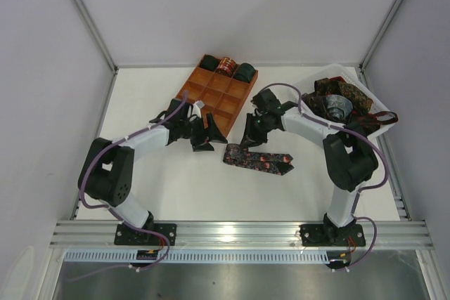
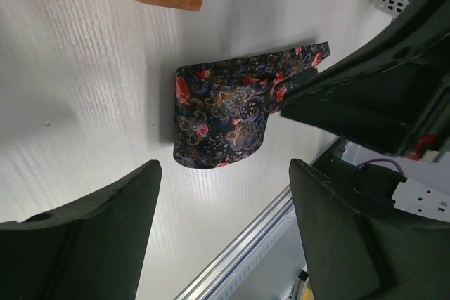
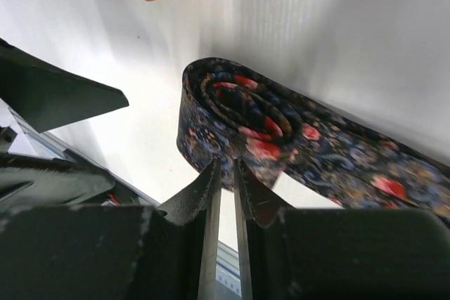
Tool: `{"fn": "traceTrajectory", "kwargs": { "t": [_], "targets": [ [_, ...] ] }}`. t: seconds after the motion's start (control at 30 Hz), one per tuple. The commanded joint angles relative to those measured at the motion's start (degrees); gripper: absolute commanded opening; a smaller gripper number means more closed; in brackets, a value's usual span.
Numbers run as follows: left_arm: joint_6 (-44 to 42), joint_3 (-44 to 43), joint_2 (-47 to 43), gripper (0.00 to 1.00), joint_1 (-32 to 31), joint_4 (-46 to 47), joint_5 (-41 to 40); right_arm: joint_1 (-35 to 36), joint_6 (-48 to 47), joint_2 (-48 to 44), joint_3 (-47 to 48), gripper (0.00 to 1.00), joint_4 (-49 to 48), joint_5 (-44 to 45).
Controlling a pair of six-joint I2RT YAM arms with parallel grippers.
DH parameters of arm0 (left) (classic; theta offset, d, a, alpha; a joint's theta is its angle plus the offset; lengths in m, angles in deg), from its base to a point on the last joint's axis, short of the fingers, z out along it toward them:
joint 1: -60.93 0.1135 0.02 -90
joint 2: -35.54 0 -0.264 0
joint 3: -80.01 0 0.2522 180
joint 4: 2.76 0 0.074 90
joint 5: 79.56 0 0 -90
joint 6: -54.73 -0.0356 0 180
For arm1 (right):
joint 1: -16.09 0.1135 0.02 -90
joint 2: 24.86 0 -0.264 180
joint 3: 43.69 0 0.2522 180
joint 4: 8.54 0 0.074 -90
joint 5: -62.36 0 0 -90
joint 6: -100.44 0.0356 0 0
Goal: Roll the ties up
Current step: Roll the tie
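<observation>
White table [image 1: 176, 180] holds one tie [image 1: 256, 161] lying near the tray [image 1: 204, 89], its left end rolled up. Left gripper [image 1: 212, 141] hangs beside that coil [image 3: 239, 107], jaws spread; right gripper [image 3: 226, 168] has jaws nearly pressed together against the coil's rim

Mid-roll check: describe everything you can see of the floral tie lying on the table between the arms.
The tie looks like soft woven fabric, dark navy with red flowers and tan paisley swirls. One end is wound into a loose, oval coil of several turns. The rest trails away flat as a strip on the white table. The right tool, almost closed, touches the coil's rim. The open left tool hovers clear of it.
</observation>
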Motion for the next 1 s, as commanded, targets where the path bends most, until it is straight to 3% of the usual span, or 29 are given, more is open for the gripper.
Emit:
{"fn": "traceTrajectory", "kwargs": {
  "t": [0.0,0.57,0.97],
  "targets": [
    [-2.0,-1.4,1.8,0.79,1.3,3.1,3.9,0.9,2.5,2.3,2.8,0.18,-3.1,-3.7],
    [-3.8,-4.0,11.5,0.84,1.9,6.4,13.7,0.3,2.5,1.9,-2.8,0.17,-4.2,-1.6],
    [-4.1,-5.6,15.4,0.84,-2.3,6.8,13.8,-1.1,2.0,0.3,-7.4,0.17,-7.1,-3.3]
  ]
}}
